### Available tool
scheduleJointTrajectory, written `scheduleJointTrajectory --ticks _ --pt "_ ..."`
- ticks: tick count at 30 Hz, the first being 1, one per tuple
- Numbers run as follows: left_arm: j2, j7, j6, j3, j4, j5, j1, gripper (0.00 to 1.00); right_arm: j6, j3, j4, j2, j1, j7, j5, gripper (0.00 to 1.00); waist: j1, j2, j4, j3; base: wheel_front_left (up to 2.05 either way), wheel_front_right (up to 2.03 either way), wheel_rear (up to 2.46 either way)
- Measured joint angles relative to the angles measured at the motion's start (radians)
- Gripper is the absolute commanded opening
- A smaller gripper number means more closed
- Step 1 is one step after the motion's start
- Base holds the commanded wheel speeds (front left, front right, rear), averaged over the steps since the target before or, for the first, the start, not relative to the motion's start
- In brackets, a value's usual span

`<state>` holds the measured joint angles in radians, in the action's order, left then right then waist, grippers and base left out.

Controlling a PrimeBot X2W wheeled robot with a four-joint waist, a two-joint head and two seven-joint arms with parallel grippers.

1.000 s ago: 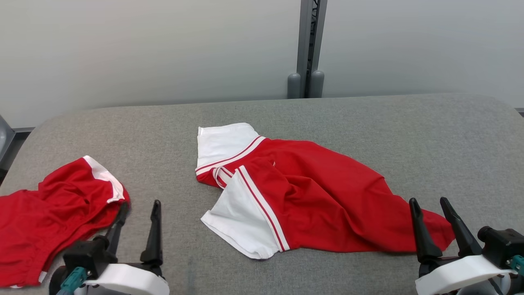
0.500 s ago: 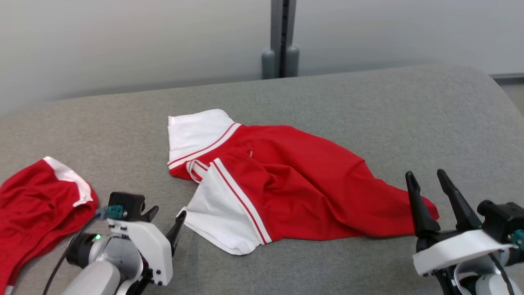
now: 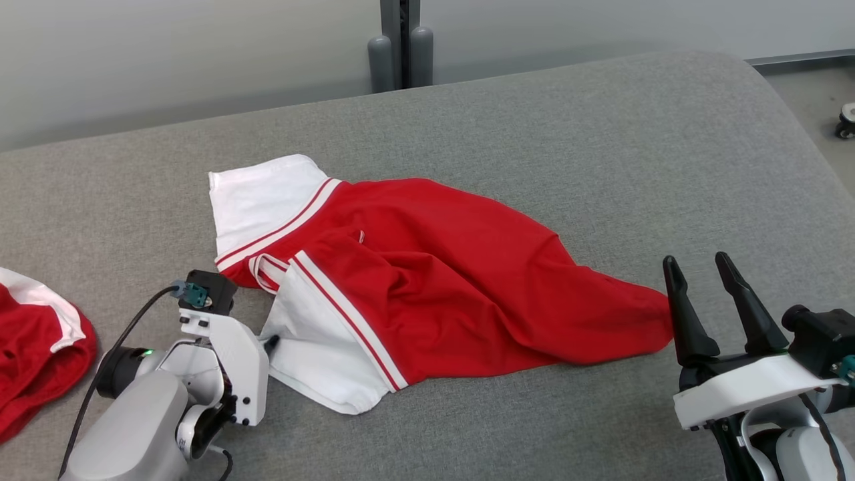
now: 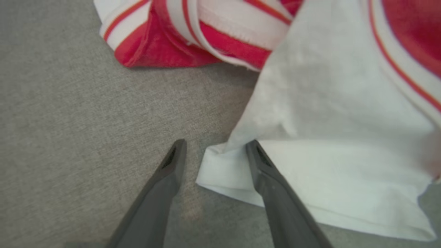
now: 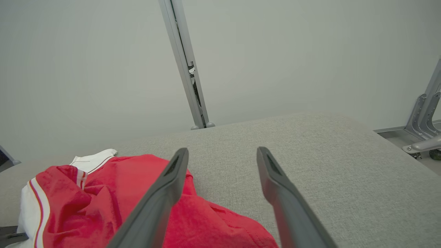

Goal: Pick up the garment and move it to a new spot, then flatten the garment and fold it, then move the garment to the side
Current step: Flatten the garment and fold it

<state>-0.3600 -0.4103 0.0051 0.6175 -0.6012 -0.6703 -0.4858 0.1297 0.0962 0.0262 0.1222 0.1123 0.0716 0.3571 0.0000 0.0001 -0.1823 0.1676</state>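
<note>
1. Far left: a second red garment with white trim lies bunched at the edge of the counter, well apart from the work. Judged: parked out of the way, no part of this step.
2. Left gripper sits low over the counter at the near white sleeve.
   - The jaws are spread and pinching nothing.
   - The sleeve's hemmed corner lies in the gap. One finger is over bare counter, the other over the white cloth; whether it touches cannot be told.
   - Judged: aimed at the corner because the doubled hem gives a firm bite and a corner lifts cleanly.
3. Garment, a red shirt with white striped sleeves, lies mid-counter.
   - It is crumpled, resting fully on the surface and not lifted.
   - The body is creased and tapers to a point toward the right.
   - Judged: the pick-up-and-move step is only starting; flattening and folding remain.
4. Right gripper stands just beside that tapered red end, jaws spread and empty. Judged: placed at the opposite end so a two-point hold can stretch the cloth.
5. Risk, judged: closing on the single hem layer may let the rest drag and bunch.
</note>
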Motion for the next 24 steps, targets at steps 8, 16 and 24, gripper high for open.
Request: scheduleJointTrajectory --ticks 8,16,24 --pt "0.029 0.014 -0.030 0.021 -0.027 -0.009 0.008 0.00 0.000 -0.012 0.013 0.003 -0.019 -0.004 -0.004 1.00 0.0000 0.0000 0.027 -0.037 0.00 0.00 0.00" --pt "0.004 -0.034 0.019 0.029 0.117 -0.027 0.102 0.00 0.000 -0.039 0.013 0.016 -0.050 -0.020 0.003 1.00 0.0000 0.0000 0.108 -0.091 0.00 0.00 0.00" --pt "-0.085 -0.156 0.113 0.018 0.390 -0.082 0.273 0.00 0.000 -0.074 0.007 0.022 -0.077 -0.032 0.006 1.00 0.0000 0.0000 0.191 -0.132 0.00 0.00 0.00"
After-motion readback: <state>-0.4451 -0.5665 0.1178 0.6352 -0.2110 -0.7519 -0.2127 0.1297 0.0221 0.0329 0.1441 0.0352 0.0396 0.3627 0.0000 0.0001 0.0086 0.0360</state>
